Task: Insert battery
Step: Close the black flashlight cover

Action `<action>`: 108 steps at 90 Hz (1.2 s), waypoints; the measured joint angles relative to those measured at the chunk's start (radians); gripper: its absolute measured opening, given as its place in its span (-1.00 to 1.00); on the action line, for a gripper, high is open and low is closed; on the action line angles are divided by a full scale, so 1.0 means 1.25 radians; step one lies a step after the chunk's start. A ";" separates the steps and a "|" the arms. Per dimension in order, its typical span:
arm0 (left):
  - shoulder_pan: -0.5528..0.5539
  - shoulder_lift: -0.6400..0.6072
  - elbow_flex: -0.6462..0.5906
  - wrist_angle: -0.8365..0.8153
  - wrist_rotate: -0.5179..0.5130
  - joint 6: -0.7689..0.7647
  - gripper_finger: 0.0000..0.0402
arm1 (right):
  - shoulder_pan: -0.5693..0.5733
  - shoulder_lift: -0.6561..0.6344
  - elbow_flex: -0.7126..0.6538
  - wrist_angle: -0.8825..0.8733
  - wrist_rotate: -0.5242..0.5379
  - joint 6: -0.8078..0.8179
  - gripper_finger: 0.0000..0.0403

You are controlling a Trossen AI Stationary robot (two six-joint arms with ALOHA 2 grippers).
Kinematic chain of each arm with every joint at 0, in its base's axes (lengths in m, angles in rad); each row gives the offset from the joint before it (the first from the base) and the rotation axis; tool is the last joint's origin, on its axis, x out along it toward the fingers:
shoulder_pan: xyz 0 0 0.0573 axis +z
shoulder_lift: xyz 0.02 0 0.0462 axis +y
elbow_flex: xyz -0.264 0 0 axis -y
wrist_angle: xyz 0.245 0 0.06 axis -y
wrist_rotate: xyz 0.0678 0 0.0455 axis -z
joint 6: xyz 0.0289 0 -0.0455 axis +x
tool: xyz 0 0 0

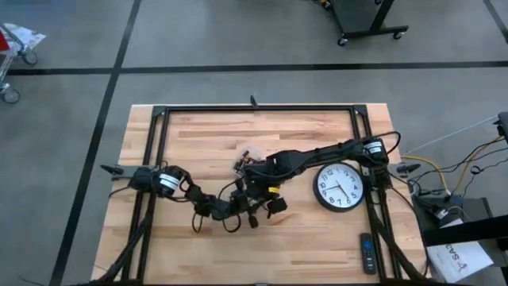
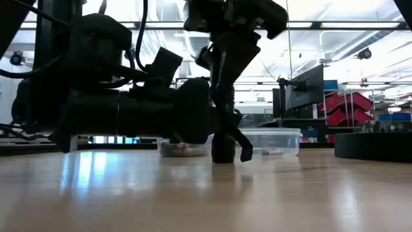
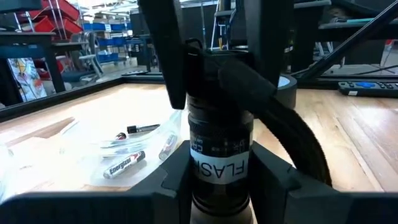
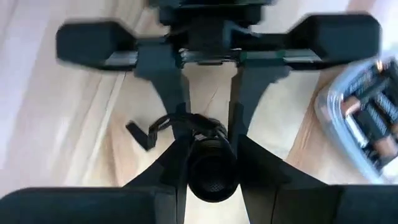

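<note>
Item one, nearest in my left wrist view: a black flashlight (image 3: 219, 163), standing upright at bottom centre of the frame, its white label partly readable. My left gripper (image 3: 219, 177) was clamped on its body, one finger on each side. In the low view the flashlight (image 2: 223, 147) stood on the wooden table (image 2: 206, 193) at frame centre, a strap looping off its top.

Item two: my right gripper (image 4: 209, 134), coming from above. In the right wrist view, at centre frame, its fingers pressed both sides of the flashlight's open top (image 4: 212, 171); it was closed on the flashlight. In the high view both grippers met at centre frame, left (image 1: 238, 208) and right (image 1: 255, 187).

Item three, just behind: a clear plastic tub (image 3: 134, 146) at the left of the left wrist view, holding loose batteries (image 3: 124, 164). In the right wrist view the batteries (image 4: 367, 118) lay at the right edge.

Item four: a round wall clock (image 1: 340, 186), lying flat on the table right of centre in the high view.

Item five: a remote control (image 1: 367, 253), lower right of the high view.
</note>
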 joint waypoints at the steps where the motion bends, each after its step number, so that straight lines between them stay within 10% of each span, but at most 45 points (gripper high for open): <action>1: 0.000 0.000 0.000 0.000 0.000 0.000 -0.54 | 0.000 0.000 -0.001 0.002 0.000 0.016 -0.61; 30: -0.003 0.000 -0.001 -0.001 0.001 0.001 -0.54 | 0.022 -0.001 -0.003 0.050 0.023 0.344 -0.98; 75: -0.002 0.000 -0.003 -0.007 -0.013 -0.021 -0.54 | 0.021 -0.036 0.033 -0.023 0.016 0.171 -0.17; 108: -0.001 0.000 -0.002 -0.009 -0.012 -0.022 -0.54 | 0.018 -0.032 0.004 -0.008 0.045 0.173 -0.21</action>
